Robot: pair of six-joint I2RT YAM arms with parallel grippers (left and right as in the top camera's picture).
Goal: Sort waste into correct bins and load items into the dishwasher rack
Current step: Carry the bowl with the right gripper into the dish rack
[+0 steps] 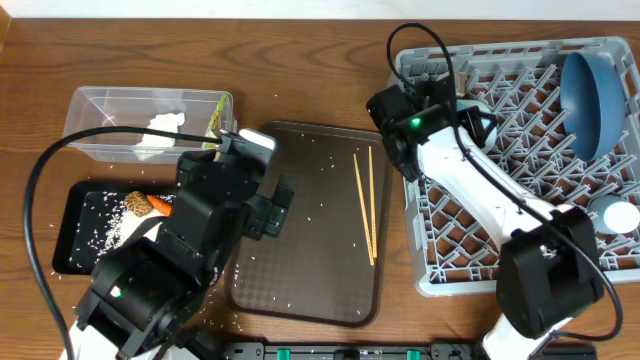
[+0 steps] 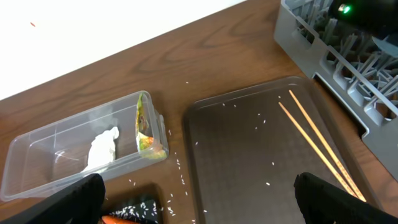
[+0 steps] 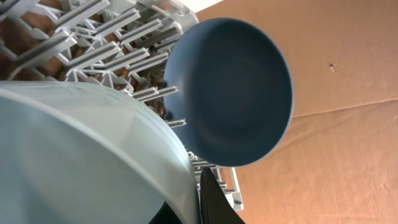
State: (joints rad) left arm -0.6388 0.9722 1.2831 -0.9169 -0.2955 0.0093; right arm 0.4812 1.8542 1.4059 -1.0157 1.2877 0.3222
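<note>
From my overhead feed, the left tool (image 2: 199,202) hangs above the wooden counter (image 1: 300,60) at the left edge of the large brown serving tray (image 1: 310,250). Its wrist camera shows the two dark fingers (image 2: 68,199) spread wide with nothing between them, so it is released. The pair of thin wooden chopsticks (image 1: 365,205) lies almost parallel on the right half of that tray, with stray grains around it. To the upper left, the clear plastic rectangular tub (image 1: 100,100) holds the crumpled white napkin (image 1: 162,130) and, at its right end, the yellow-green snack wrapper (image 1: 215,118). Just below it, the shallow black rectangular tray (image 1: 70,245) carries the small brown food lump (image 1: 134,203), the orange carrot (image 1: 158,206) touching it, and a heap of loose white rice grains (image 1: 105,228). On the right, the large square grey plastic dishwasher rack (image 1: 520,160) has the large dark-blue dish (image 1: 595,95) standing on edge among its pegs near the far right corner, and the light-blue cup (image 1: 615,217) sits by its right side. The right tool (image 1: 470,118) reaches over the rack's upper left part, grasping the pale-blue dish (image 3: 81,155). One dark finger (image 3: 214,199) presses against the dish's rim, and the other shows on its other side.
</note>
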